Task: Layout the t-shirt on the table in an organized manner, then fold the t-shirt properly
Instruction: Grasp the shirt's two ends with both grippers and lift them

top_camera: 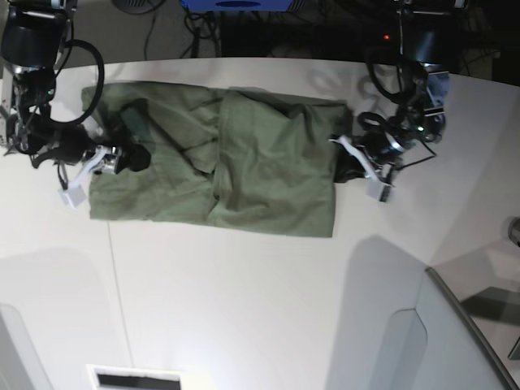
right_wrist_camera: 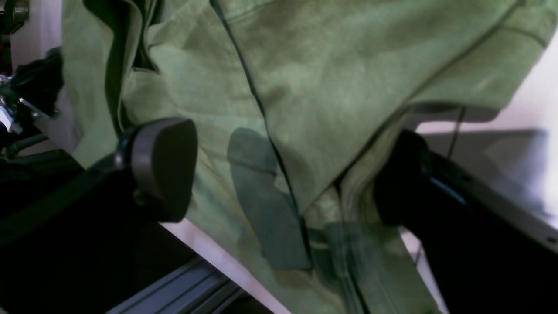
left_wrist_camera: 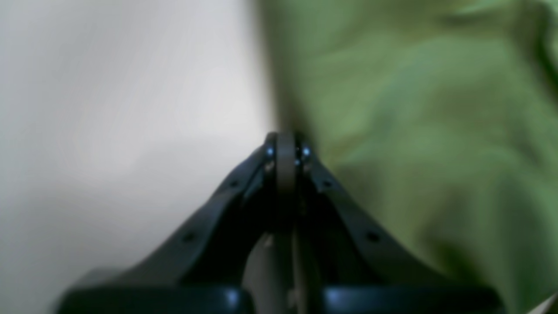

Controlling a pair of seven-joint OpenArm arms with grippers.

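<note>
The olive-green t-shirt point(top_camera: 244, 162) lies spread and wrinkled across the far part of the white table point(top_camera: 244, 309), with a lengthwise fold near its middle. My right gripper point(top_camera: 130, 157) is over the shirt's left portion and stands open. In the right wrist view its two fingers point(right_wrist_camera: 163, 168) straddle a creased fold of the t-shirt point(right_wrist_camera: 331, 78). My left gripper point(top_camera: 348, 166) is at the shirt's right edge. In the blurred left wrist view its fingertips point(left_wrist_camera: 285, 150) are pressed together, the t-shirt point(left_wrist_camera: 418, 131) just to their right, and no cloth shows between them.
A grey translucent panel point(top_camera: 455, 325) stands at the near right corner. A thin dark seam point(top_camera: 118, 301) runs down the table's left part, with a slot point(top_camera: 134, 380) at the near edge. Cables and dark equipment point(top_camera: 244, 24) sit behind the far edge.
</note>
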